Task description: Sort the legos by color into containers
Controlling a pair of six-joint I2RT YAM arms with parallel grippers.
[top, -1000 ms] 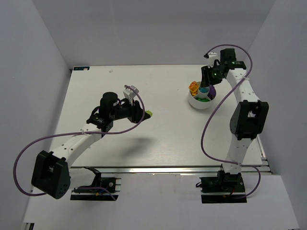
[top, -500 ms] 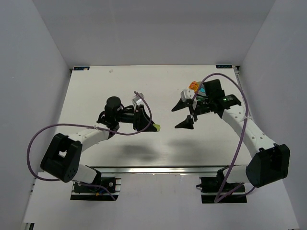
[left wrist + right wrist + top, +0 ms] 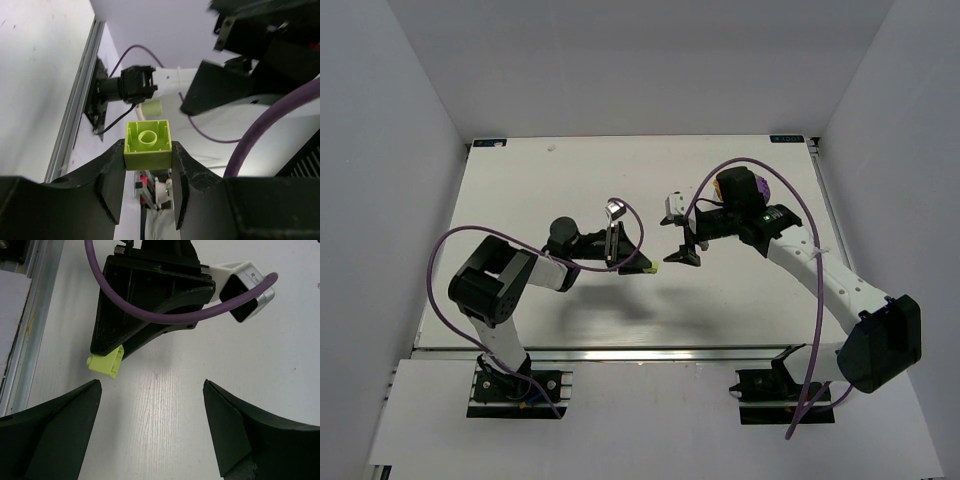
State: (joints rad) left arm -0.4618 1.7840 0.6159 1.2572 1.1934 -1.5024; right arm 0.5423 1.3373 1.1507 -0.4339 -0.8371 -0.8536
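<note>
Left gripper (image 3: 642,267) clamped on lime brick (image 3: 148,145), mid desk (image 3: 520,180). Right gripper (image 3: 151,386) spread wide, just right of brick.

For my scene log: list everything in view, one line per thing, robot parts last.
table: one, white, under both arms.
rail: one, silvery, along the table's near edge.
brick: one, lime, held above mid-table in the left gripper.
cables: two, purple, one looping along each arm.
left gripper: one, black, shut on the brick.
right gripper: one, black, open and empty, facing the brick but apart from it.
Whatever lies behind the right arm is hidden.
</note>
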